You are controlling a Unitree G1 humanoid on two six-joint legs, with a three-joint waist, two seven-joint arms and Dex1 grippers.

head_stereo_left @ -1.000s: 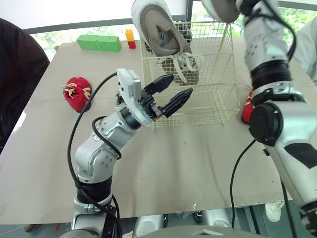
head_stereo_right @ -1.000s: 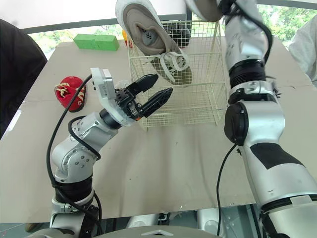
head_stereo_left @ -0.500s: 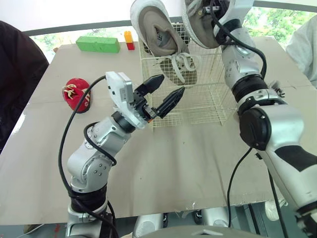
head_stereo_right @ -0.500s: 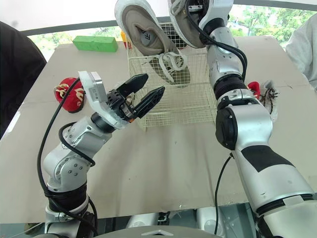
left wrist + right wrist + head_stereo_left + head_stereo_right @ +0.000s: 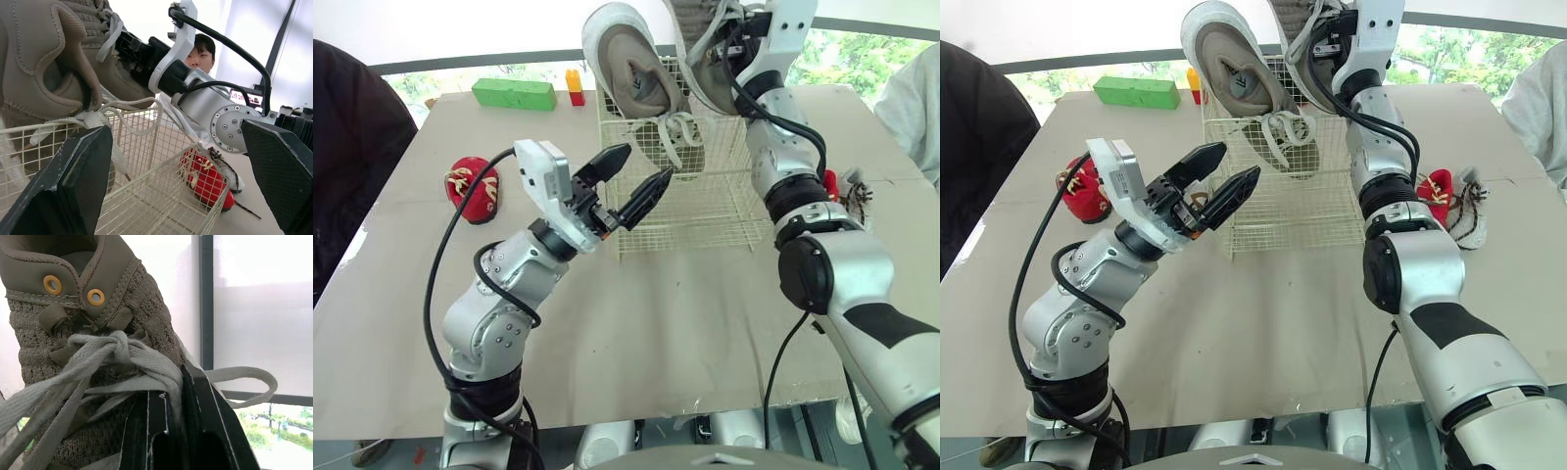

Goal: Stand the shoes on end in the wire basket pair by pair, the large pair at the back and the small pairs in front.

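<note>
Right pincer (image 5: 173, 382) grips a beige shoe (image 5: 63, 323) by its laces over the wire basket (image 5: 724, 211). Left pincer (image 5: 639, 168) is wide apart. Insole mark (image 5: 1239, 84) of second shoe (image 5: 1219, 39) is unreadable.

Daylight comes from the windows (image 5: 871, 59) at twelve o'clock, behind the table (image 5: 705, 323), which lies evenly bright with only soft, faint shadows. In my right wrist view the pane (image 5: 259, 308) burns out to white glare, and the shoe (image 5: 34, 352) I hold looks dull against it. My left wrist view is backlit too: my fingers (image 5: 73, 196) are near-black silhouettes before a pale wire basket (image 5: 161, 186). The window frame bows slightly across the head views.
</note>
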